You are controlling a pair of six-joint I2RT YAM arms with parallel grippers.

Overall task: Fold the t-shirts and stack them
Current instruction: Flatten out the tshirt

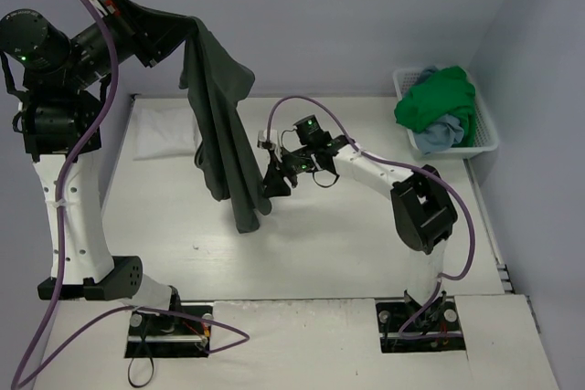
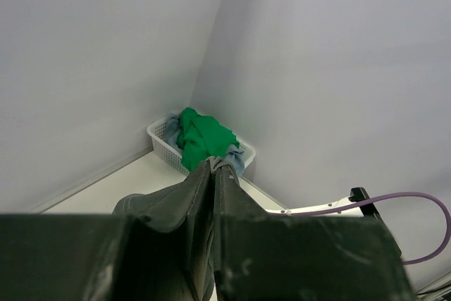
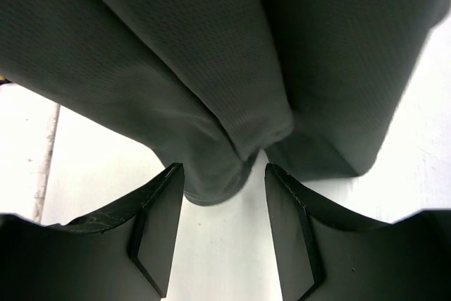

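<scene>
Above the table [image 1: 320, 244], in the top external view, the left gripper [image 1: 189, 26] sits high at the upper left, clamped tight on the dark olive-grey t-shirt [image 1: 224, 134]. The shirt hangs from it in long folds, its lowest end close to the tabletop. The right gripper [image 1: 276, 180] is low, just beside that hanging end, with its jaws apart. A folded white t-shirt [image 1: 164, 130] lies flat at the back left, partly behind the hanging cloth. A white slatted basket [image 1: 484, 134] stands in the far right corner, holding the bright green t-shirt [image 1: 439, 102] heaped over the light blue t-shirt [image 1: 439, 134].

Seen from the left wrist, the dark fingers [image 2: 106, 259] fill the bottom edge, pressed together with olive-grey cloth pinched in the seam between them. Beyond them the basket sits where the walls meet, green cloth on top and a bit of blue at its right. A purple cable [image 2: 416, 202] curves in at the lower right.

Seen from the right wrist, the two fingers [image 3: 158, 223] stand apart with bare white table between them. The shirt's bunched lower end hangs just above and between the tips, not gripped. Whether it touches them I cannot tell.
</scene>
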